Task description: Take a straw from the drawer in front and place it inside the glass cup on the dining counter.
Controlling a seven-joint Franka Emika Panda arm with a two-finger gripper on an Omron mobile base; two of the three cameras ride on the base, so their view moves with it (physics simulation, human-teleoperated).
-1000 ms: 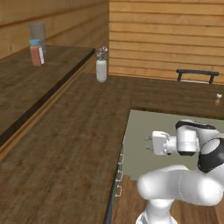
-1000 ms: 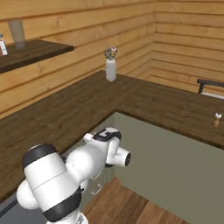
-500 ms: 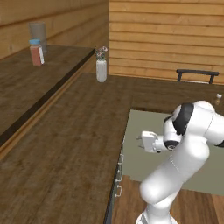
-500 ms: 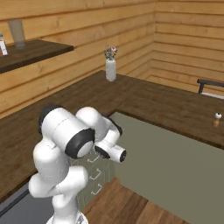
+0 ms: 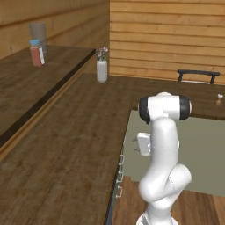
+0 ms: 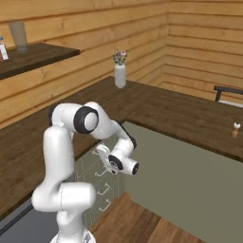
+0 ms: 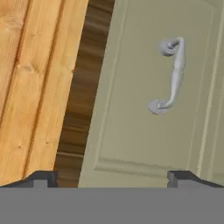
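Sage-green cabinet front — the drawer (image 7: 144,87) with its handle (image 7: 171,76) lies ahead of the wide-spread fingers (image 7: 41,178).

No readable text, label, brand, number or sign on anything here

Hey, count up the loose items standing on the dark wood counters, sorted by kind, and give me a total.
White flower vase with small blooms: 1
Tall grey glass: 1
Red jar with a blue lid: 1
Small brown shaker with a pale top: 1
Total: 4
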